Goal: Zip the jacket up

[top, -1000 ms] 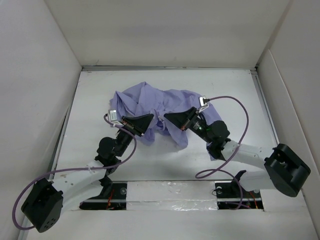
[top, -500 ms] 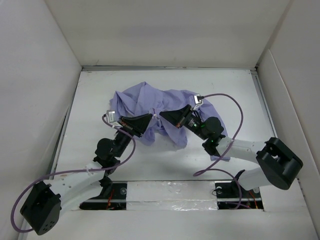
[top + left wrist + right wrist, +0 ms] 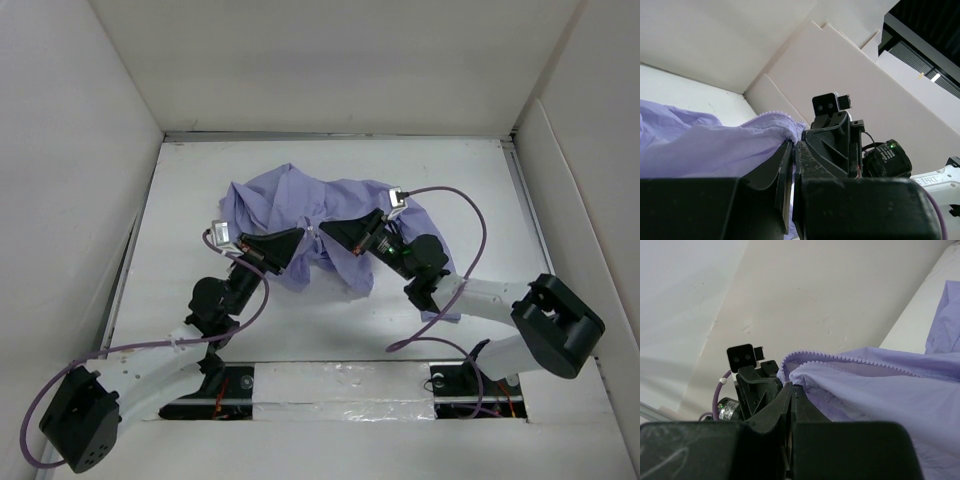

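Note:
The lavender jacket [image 3: 300,205] lies crumpled at the middle of the table. My left gripper [image 3: 301,236] and right gripper [image 3: 331,231] meet tip to tip over its front edge. In the left wrist view my left gripper [image 3: 794,145] is shut on the jacket [image 3: 700,145] edge near the zipper teeth. In the right wrist view my right gripper [image 3: 792,386] is shut on the jacket [image 3: 880,390] at the end of its toothed zipper edge [image 3: 850,356]. Each wrist view shows the other gripper just behind the pinched cloth.
White walls [image 3: 330,60] close in the table at the back and both sides. Purple cables [image 3: 470,230] loop from both arms over the table. The arm bases stand at the near edge.
My right gripper has barely moved left toward my left gripper, and the tips still nearly touch over the jacket. The left arm has barely moved.

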You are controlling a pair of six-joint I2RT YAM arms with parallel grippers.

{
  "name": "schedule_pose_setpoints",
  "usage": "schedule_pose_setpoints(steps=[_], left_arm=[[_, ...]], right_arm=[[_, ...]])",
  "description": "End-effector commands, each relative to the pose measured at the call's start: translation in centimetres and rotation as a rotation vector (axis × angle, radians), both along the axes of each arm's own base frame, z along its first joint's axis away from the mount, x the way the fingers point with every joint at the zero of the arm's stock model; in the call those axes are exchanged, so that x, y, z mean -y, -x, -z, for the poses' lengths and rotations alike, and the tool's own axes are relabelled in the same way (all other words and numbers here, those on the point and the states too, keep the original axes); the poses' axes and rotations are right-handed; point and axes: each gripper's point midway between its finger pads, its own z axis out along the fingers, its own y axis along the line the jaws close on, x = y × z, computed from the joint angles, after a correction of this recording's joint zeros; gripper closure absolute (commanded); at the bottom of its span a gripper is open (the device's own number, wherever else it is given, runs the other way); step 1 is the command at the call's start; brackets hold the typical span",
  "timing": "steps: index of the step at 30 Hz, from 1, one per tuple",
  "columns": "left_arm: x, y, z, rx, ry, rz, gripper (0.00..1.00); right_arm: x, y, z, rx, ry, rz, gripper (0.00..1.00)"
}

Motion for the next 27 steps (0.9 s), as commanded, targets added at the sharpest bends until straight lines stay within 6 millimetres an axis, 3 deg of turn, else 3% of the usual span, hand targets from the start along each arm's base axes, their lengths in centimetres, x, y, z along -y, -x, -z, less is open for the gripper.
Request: schedule_pose_setpoints(steps=[1, 4, 6, 9, 12, 13, 16, 21, 24, 27], left_arm=[[0.1, 0.7, -2.5, 0.053, 0.064, 0.033, 1.00], [0.1, 0.7, -2.6, 0.053, 0.060, 0.033, 1.00], [0.1, 0.4, -2.6, 0.034, 0.029, 0.014, 1.00], [-0.7, 0.2, -2.2, -0.005, -0.013, -0.028, 1.00], [-1.1, 0.1, -0.6, -0.074, -0.046, -0.046, 1.00], [-1.3, 0.3, -0.5, -0.080, -0.043, -0.045, 1.00], [-1.3, 0.8, 0.8, -0.135, -0.032, -0.017, 1.00], [-0.5, 1.0, 2.9, -0.225, -0.028, 0.032, 1.00], [0.0, 1.3, 4.4, -0.276, -0.036, 0.067, 1.00], [0.6, 1.8, 6.4, -0.320, -0.061, 0.107, 1.00]], right_arm=[[0.6, 0.8, -3.7, 0.096, -0.073, 0.020, 1.00], [0.7, 1.0, -3.5, 0.096, -0.068, 0.015, 1.00], [0.9, 1.4, -2.3, 0.088, -0.032, 0.009, 1.00], [1.0, 1.8, 3.0, 0.019, 0.128, 0.022, 1.00], [2.5, 1.6, 10.9, -0.114, 0.356, 0.091, 1.00], [3.0, 1.7, 12.3, -0.127, 0.384, 0.107, 1.00], [4.1, 2.4, 15.3, -0.163, 0.429, 0.126, 1.00], [3.8, 3.6, 17.8, -0.192, 0.523, 0.093, 1.00], [3.9, 4.8, 19.7, -0.231, 0.563, 0.063, 0.92], [4.6, 5.6, 20.8, -0.265, 0.581, 0.072, 0.63]])
